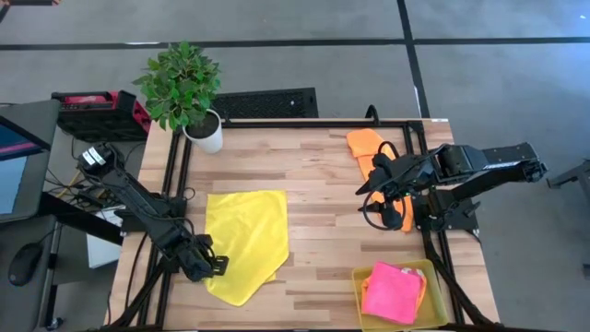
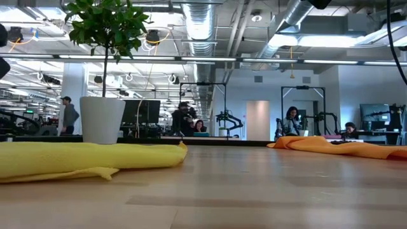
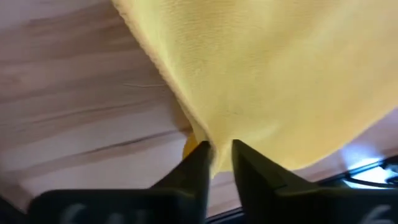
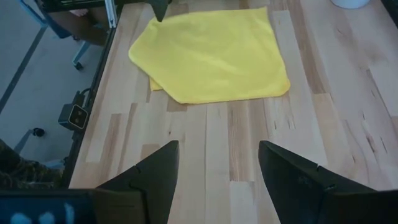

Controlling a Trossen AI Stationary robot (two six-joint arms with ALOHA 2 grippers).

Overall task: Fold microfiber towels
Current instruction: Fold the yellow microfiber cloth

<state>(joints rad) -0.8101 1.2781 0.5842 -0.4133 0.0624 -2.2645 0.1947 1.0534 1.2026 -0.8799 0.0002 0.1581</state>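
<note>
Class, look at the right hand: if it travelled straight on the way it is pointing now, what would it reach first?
The right hand is open and points across bare wooden table toward the yellow towel. Nothing lies between them, so it would probably meet that towel's near edge first, though it is well above the table now.

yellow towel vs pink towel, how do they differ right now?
The yellow towel lies spread on the table; the pink towel sits bunched in the yellow tray. The left gripper pinches the yellow towel's edge; no gripper touches the pink towel. Yellow covers more area than pink. Both are plain cloths.
</note>
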